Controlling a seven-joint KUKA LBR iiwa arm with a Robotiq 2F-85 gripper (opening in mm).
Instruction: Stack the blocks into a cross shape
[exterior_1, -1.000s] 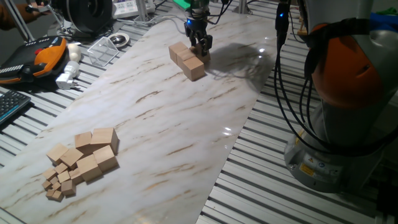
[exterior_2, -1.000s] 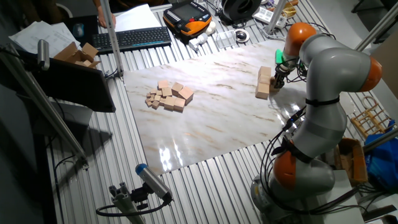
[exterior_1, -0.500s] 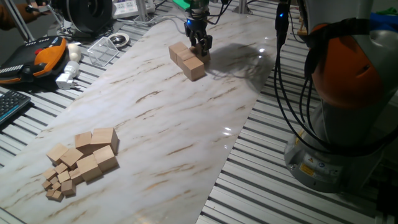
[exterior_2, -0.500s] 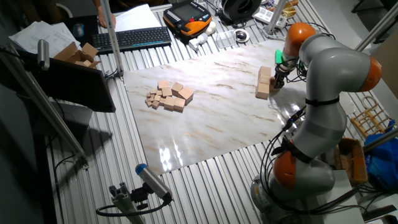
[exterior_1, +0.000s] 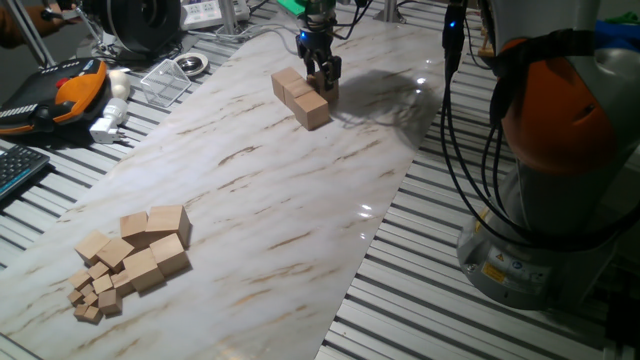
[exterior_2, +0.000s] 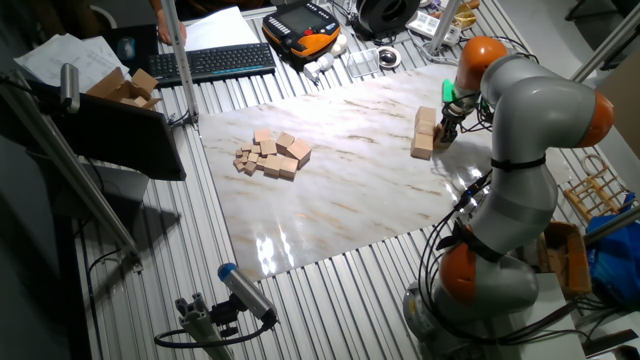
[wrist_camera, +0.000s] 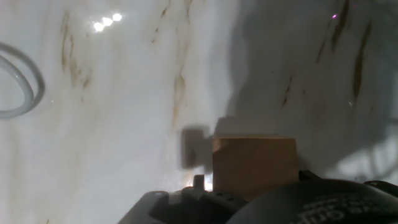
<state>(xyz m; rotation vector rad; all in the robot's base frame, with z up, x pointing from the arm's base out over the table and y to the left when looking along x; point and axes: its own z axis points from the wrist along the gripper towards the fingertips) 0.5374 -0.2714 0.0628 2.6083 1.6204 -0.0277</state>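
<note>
A row of three light tan wooden cubes (exterior_1: 301, 96) lies on the far marble table (exterior_1: 250, 180), the robot's black fingers (exterior_1: 322, 76) opening at a fourth cube (wrist_camera: 254, 163) beside it, the cross unfinished.

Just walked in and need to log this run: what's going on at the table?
The arm's gripper is down at the far end of the marble board, right beside a short row of three blocks, with another block at its fingers in the hand view. It is opening to release it. A pile of spare blocks waits at the other end.
</note>
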